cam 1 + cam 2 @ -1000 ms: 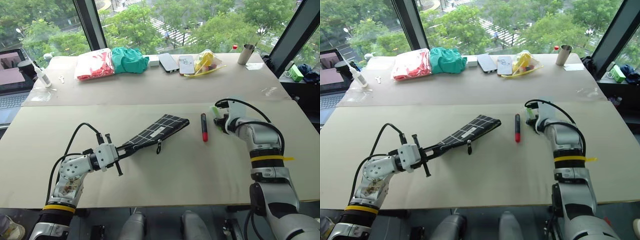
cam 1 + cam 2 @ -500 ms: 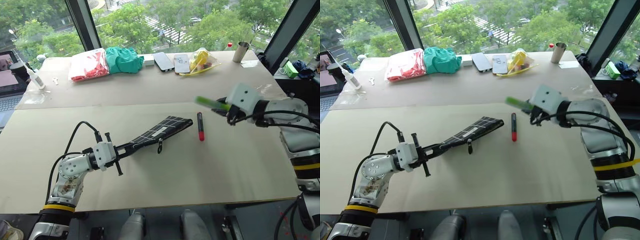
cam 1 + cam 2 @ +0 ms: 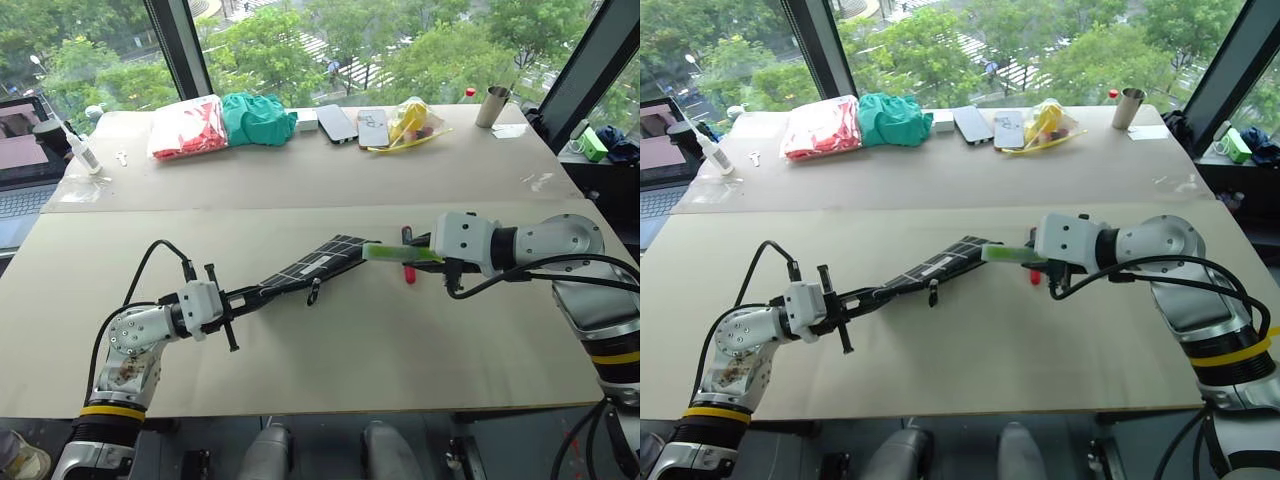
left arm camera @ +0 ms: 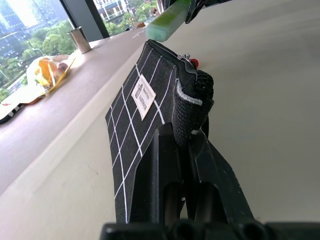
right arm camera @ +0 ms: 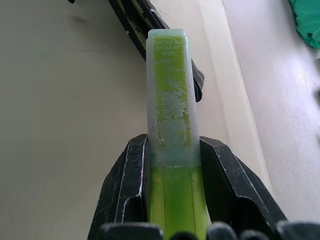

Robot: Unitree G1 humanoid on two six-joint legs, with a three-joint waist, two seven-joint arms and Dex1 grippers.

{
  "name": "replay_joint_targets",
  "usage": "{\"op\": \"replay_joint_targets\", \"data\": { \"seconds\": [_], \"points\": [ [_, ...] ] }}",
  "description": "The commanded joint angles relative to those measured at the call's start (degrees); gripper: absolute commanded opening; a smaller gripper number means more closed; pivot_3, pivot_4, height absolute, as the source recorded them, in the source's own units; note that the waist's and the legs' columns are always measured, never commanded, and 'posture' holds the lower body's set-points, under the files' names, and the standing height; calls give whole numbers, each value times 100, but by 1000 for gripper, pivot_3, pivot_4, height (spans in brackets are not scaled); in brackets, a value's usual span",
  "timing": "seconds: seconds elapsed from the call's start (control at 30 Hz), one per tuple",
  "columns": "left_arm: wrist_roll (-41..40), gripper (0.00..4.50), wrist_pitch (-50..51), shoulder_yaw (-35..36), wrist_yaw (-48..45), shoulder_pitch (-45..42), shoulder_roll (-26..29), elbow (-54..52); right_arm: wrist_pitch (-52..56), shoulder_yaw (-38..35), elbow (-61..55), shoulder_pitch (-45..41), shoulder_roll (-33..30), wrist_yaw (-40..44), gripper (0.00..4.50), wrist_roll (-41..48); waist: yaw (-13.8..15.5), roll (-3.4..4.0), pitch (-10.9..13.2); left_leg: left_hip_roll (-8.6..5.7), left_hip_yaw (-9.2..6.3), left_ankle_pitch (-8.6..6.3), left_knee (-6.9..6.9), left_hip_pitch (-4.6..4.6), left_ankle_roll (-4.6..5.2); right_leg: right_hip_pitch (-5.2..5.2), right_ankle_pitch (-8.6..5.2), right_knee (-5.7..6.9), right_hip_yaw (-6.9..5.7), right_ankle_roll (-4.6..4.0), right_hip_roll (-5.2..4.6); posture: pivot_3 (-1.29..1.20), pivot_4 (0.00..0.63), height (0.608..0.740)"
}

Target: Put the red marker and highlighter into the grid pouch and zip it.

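The left gripper (image 3: pixel 232 304) is clamped tight on one end of the grid pouch (image 3: pixel 315 264), holding it lifted over the middle of the bench (image 3: pixel 330 370). The right gripper (image 3: pixel 432 252) pinches the highlighter (image 3: pixel 398 253) — pale cap end (toward the pouch) right at the pouch's far end. The red marker (image 3: pixel 408 270) lies on the bench just behind, partly hidden.

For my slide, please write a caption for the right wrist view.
Right gripper fingers clamp the highlighter, its pale cap aimed at the grid pouch beyond.
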Motion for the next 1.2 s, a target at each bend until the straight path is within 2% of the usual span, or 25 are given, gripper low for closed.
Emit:
{"op": "replay_joint_targets", "data": {
  "seconds": [0.03, 0.4, 0.77, 1.2],
  "points": [
    [-99, 0, -9, 46, -26, -44, -39, -76, -96, -193, -125, -57, -140, 37, 1040, -57, 1, 0, 0, 0, 0, 0, 0, 0, 0, 0, 0, 0, 0, 0, 0, 0, 150, 740],
    [-51, 0, -32, 12, -42, -27, -101, -120, -554, 377, 107, -129, 14, -88, 1040, -984, -3, 0, 0, 0, 0, 0, 0, 0, 0, -1, 0, 1, 0, 0, 0, 0, 150, 740],
    [-26, 0, -43, 7, -23, 24, -136, -135, -530, 181, 190, -279, -10, 29, 1040, -941, -2, 0, 0, 0, 0, 0, 0, 0, -1, -1, 0, 1, 0, 0, 0, 0, 150, 740],
    [19, 0, -65, -47, -48, -10, -193, -113, 1082, -167, -265, -103, 75, 685, 1040, 357, 3, 0, 0, 0, -1, 0, 1, 0, -1, 1, 0, 0, 0, 0, 0, 0, 150, 740]
  ]
}}
